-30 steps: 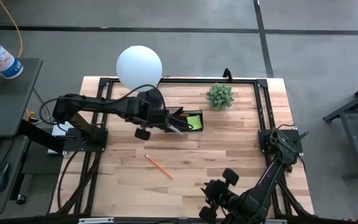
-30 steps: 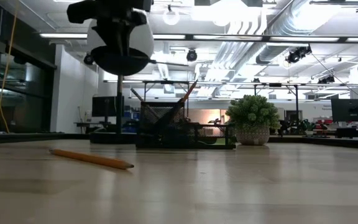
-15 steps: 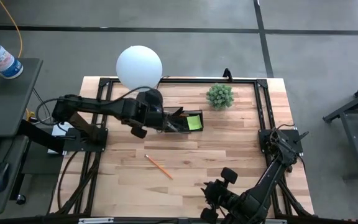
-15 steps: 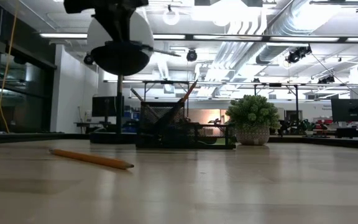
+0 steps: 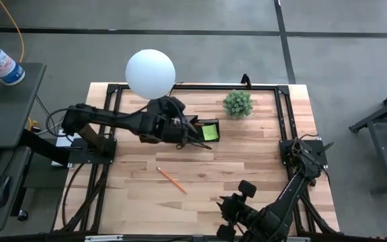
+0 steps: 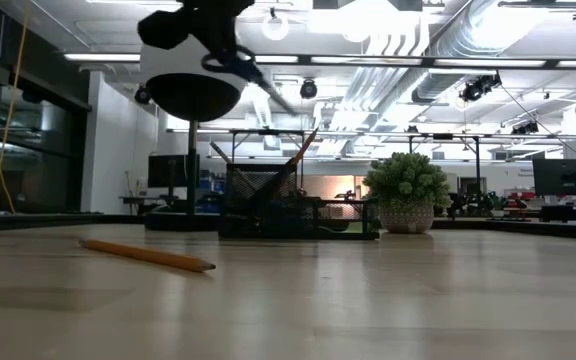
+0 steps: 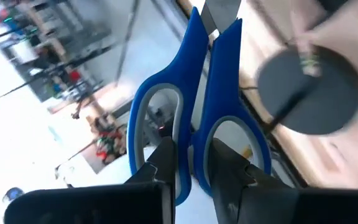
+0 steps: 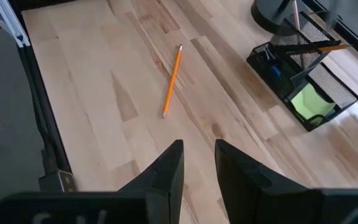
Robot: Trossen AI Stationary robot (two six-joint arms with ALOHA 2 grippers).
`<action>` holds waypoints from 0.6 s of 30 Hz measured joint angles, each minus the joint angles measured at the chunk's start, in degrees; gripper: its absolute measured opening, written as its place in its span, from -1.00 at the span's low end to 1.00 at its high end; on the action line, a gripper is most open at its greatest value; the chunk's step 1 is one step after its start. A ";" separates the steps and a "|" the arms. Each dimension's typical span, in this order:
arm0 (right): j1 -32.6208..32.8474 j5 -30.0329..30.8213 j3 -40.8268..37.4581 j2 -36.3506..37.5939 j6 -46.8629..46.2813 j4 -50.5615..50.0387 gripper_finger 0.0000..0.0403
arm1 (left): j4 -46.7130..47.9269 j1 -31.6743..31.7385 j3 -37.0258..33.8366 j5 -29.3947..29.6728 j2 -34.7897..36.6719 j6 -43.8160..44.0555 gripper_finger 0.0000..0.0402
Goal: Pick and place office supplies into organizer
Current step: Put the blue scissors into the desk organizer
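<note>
So over the last second the left gripper [image 7: 194, 165] has been swung in toward the organizer [image 5: 199, 130] near the bench's far edge. The scissors [image 7: 194, 106] are clamped by their blue handles in it, so a drop-in looks close. 1 pencil [image 5: 171, 180] is left lying mid-bench. The right gripper [image 8: 197, 163] is parked at the near edge, fingers slightly apart, nothing held. From above, the scissors are mostly hidden under the wrist, and the blade tips are cut off in the wrist view. Which compartment is being aimed at can't be told.
</note>
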State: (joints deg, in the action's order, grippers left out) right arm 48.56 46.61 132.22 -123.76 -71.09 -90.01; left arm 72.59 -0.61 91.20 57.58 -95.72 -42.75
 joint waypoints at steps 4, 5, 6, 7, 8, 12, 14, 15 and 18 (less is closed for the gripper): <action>0.00 -0.01 0.00 0.00 -0.22 0.00 -0.59 | -2.97 2.39 -0.02 2.84 -0.52 -2.03 -0.81; 0.00 0.01 0.00 0.00 0.18 0.00 -0.59 | -3.56 3.01 -0.01 3.52 -0.52 -2.93 -0.81; 0.00 -0.01 0.00 0.00 0.67 -0.01 -0.59 | -4.34 3.62 0.06 4.00 -0.47 -3.74 -0.81; 0.00 0.00 0.00 0.00 0.87 0.00 -0.59 | -4.76 4.16 0.07 4.23 -0.44 -4.59 -0.80; 0.00 0.02 0.00 0.00 1.26 0.00 -0.59 | -5.04 4.59 0.05 4.58 -0.44 -5.73 -0.80; 0.00 0.00 0.00 0.00 3.76 0.00 -0.59 | -5.65 5.96 0.04 5.20 -0.44 -8.26 -0.81; 0.00 0.01 0.00 0.00 4.37 0.00 -0.59 | -4.98 6.51 0.02 4.23 -0.48 -8.06 -0.81; 0.00 0.01 0.00 0.00 4.67 0.00 -0.59 | -5.12 6.66 0.04 4.30 -0.81 -8.02 -0.81; 0.00 0.00 0.00 0.00 5.48 0.00 -0.59 | -4.99 6.63 0.00 4.31 -2.48 -7.95 -0.81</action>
State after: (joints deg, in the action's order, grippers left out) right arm 48.56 46.61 132.22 -123.76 -65.61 -90.02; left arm 67.61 6.03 91.20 61.89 -98.20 -50.70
